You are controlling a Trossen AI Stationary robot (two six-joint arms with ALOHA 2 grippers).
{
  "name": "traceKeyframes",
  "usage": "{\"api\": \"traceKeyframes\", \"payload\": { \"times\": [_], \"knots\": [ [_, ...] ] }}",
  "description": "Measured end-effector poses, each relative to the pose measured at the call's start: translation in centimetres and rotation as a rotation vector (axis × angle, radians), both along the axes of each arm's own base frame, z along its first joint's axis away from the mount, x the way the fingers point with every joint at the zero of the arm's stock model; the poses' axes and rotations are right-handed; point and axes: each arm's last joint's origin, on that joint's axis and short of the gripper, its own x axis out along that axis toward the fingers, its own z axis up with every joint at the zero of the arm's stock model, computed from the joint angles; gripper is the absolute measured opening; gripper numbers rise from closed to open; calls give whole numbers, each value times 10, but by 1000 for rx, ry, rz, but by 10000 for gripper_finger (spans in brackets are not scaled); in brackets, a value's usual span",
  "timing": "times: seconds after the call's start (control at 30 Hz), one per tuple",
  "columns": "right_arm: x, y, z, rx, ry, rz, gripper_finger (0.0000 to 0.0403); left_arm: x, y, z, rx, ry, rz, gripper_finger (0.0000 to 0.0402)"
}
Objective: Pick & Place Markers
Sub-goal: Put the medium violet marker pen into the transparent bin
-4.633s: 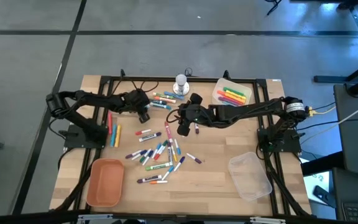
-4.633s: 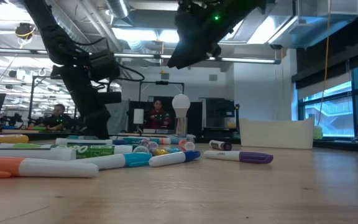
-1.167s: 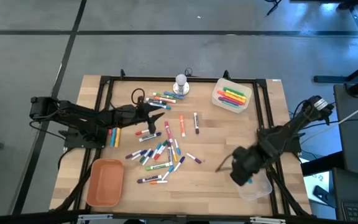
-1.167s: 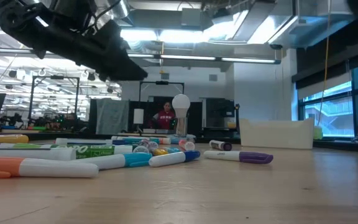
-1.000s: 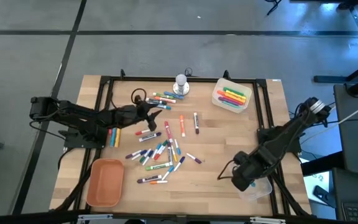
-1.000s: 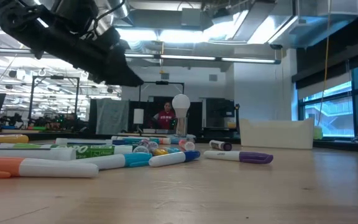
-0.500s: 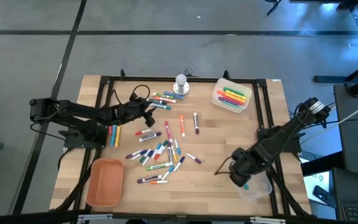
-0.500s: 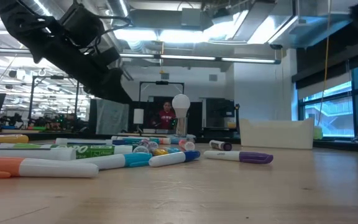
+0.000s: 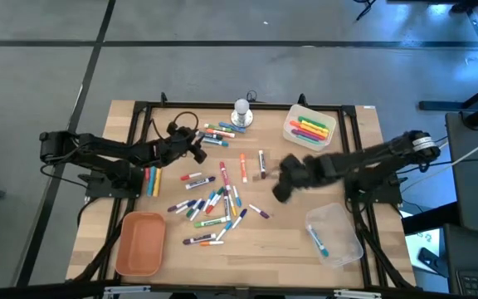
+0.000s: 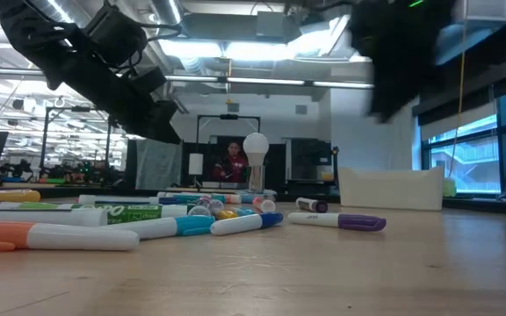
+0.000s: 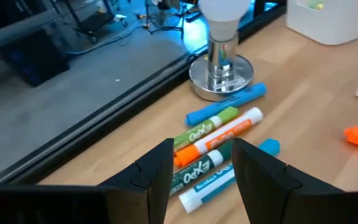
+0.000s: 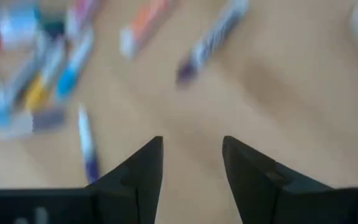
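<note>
Bare wooden table (image 9: pixel 293 237) between marker pile (image 9: pixel 212 203) and clear bin (image 9: pixel 335 235); far edge obstructed by lamp-like knob (image 9: pixel 241 112), white tray (image 9: pixel 309 127) and scattered markers (image 9: pixel 216 133).

1. The whole tabletop (image 9: pixel 289 241) is seen from straight above.
2. It is viewed level from its near edge.
3. The markers (image 11: pixel 213 134) are shown close by both wrist views, shared with the others.

Two dark jointed arms trail black cables; each tool has two angular black fingers.
</note>
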Motion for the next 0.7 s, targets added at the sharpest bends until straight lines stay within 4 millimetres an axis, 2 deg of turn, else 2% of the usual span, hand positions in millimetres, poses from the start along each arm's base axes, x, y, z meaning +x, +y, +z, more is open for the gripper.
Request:
{"api": "traceKeyframes", "payload": {
  "times": [0.17,0.33,0.5,0.7],
  "knots": [
    [28,-42,-21,-122,-6,-91,167,0,0,0,6,7,-1,157],
    [49,-71,-49,-48,10,-75,167,0,0,0,-2,-5,6,157],
    [65,-85,-76,-3,10,-50,168,0,0,-1,2,12,0,157],
    [68,-95,-107,39,119,-47,163,0,0,-1,9,24,-10,157]
  ]
}}
